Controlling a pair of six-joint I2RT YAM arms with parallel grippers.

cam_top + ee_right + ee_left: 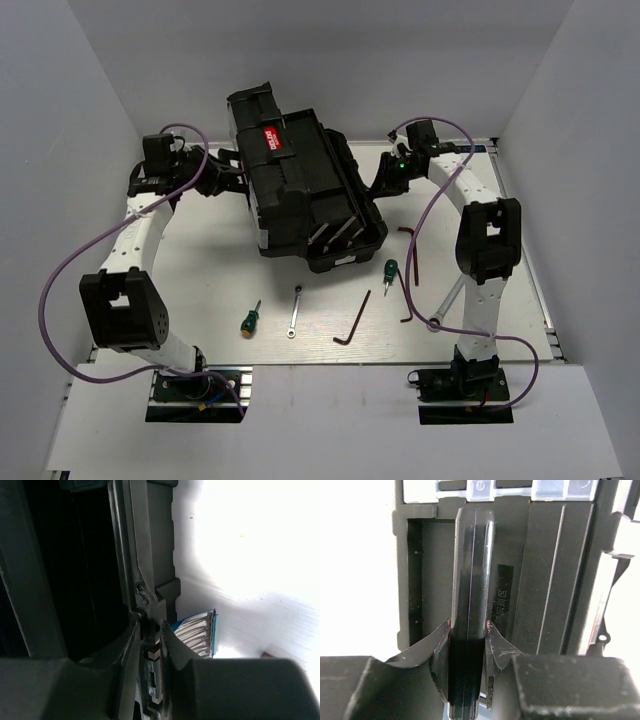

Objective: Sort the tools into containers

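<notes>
2 green screwdrivers [250, 320], 2 wrenches, 3 hex keys [352, 322] scattered before toolbox [300, 190].

Mid-rear on white table [200, 260]: black plastic toolbox [300, 190]. In front of it, left to right: green-handled screwdriver [249, 319], silver wrench [296, 310], dark L-shaped hex key [352, 322], second green-handled screwdriver [389, 272]. Rightmost: rear hex key [411, 255], front hex key [407, 300], second silver wrench.

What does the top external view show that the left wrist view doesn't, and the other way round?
Only top external: the loose tools on the table in front of the toolbox, namely a green screwdriver, a second screwdriver, two wrenches and three hex keys. Only left wrist: fingers pressed against both sides of a black bar on the case. Both: the left gripper at the toolbox's left side.
</notes>
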